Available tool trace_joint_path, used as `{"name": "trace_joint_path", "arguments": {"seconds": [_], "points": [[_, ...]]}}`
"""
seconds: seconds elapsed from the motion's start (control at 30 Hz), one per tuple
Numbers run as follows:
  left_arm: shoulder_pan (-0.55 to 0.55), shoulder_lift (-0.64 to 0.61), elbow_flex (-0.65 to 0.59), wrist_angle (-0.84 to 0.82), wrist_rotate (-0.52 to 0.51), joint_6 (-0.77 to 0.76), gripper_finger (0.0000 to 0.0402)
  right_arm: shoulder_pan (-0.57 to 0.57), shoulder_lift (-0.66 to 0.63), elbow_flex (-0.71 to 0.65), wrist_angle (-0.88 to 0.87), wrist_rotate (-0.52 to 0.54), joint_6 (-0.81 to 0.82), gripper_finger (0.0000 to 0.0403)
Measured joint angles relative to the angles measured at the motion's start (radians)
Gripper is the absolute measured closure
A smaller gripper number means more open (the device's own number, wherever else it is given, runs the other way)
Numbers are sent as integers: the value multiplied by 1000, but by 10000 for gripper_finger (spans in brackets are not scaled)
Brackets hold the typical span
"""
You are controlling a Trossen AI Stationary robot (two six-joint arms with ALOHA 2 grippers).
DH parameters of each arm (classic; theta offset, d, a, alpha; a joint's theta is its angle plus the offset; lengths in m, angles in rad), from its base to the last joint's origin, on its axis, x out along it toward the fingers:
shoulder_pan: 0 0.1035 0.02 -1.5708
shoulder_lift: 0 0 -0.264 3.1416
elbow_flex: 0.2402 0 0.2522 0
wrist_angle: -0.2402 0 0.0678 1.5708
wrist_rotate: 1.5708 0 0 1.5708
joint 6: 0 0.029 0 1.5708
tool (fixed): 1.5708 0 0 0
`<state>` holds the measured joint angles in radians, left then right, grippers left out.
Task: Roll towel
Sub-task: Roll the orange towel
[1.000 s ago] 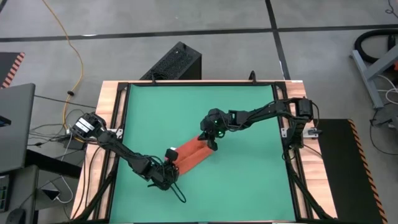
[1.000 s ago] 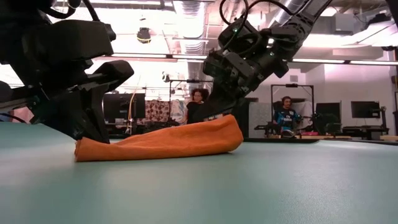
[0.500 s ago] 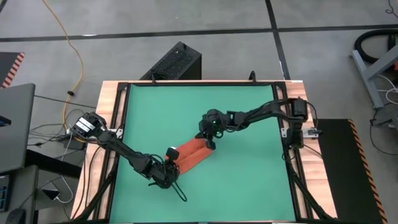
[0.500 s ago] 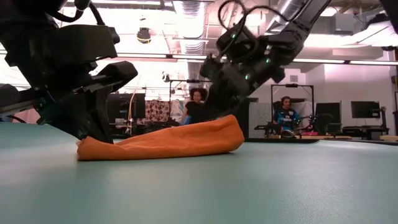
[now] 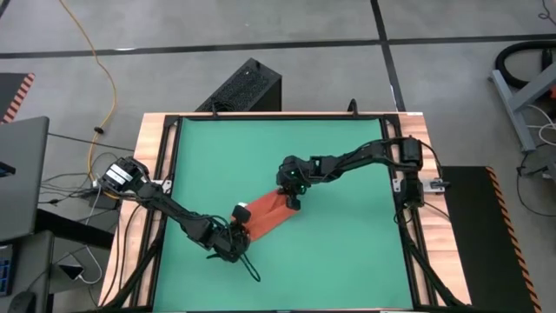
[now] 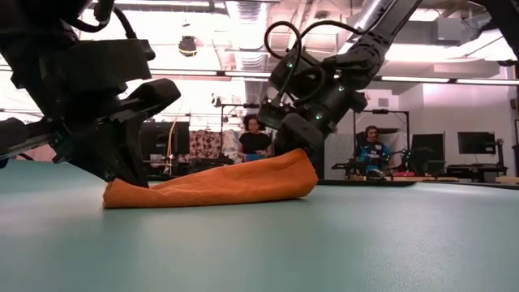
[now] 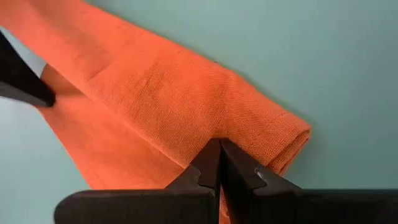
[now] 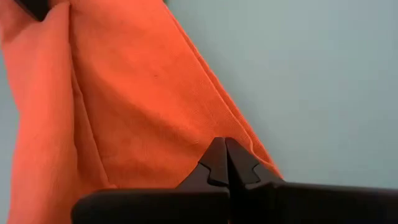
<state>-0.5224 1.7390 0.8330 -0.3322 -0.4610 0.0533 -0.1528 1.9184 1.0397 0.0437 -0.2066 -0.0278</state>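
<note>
The towel (image 5: 265,215) lies near the middle of the green table (image 5: 347,261) as a long folded strip, not yet rolled. The left gripper (image 5: 234,235) pinches one end with closed fingers, and the right gripper (image 5: 290,199) pinches the other end. I judge the folding is done and the rolling is still left.

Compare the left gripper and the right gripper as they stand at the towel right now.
The left gripper sits at the towel's near-left end; the right gripper sits at its far-right end. In the low view, the end by the left gripper lies flat and thin, while the end by the right gripper bulges higher. Shared: both have their jaws shut, tips pressed at the cloth's edge, one at each end of the folded strip.
</note>
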Motion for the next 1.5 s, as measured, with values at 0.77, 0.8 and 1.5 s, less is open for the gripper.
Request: {"name": "trace_joint_path", "arguments": {"seconds": [0.77, 0.8, 1.5], "points": [[200, -1, 38, -29, 78, 514, 401, 155, -6, 2, -376, 401, 426, 402], [203, -1, 37, -23, 78, 545, 401, 163, -5, 2, -374, 407, 437, 402], [240, -5, 37, -8, 100, 619, 401, 387, -412, -163, -146, 631, 434, 402]]}}
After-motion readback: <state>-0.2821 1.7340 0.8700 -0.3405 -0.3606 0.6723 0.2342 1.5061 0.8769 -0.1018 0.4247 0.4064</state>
